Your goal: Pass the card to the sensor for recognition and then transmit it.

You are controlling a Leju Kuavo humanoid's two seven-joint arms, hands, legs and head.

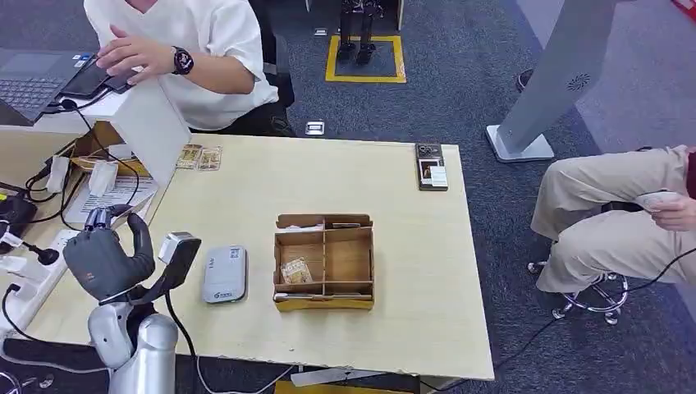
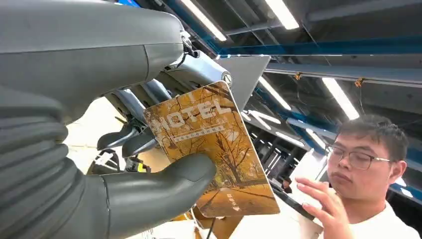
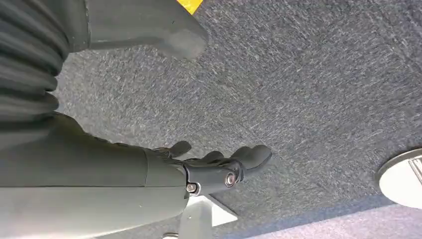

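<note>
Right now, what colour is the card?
Golden-orange card with autumn trees, clearest in the left wrist view.

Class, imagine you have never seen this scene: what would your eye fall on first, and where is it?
First, the orange hotel card, held up between the thumb and fingers of the left hand at the table's near left corner. Next, the cardboard divider box in the middle of the pale wooden table, with a white card reader lying flat to its left. A person in a white shirt sits at the table's far left end.
</note>
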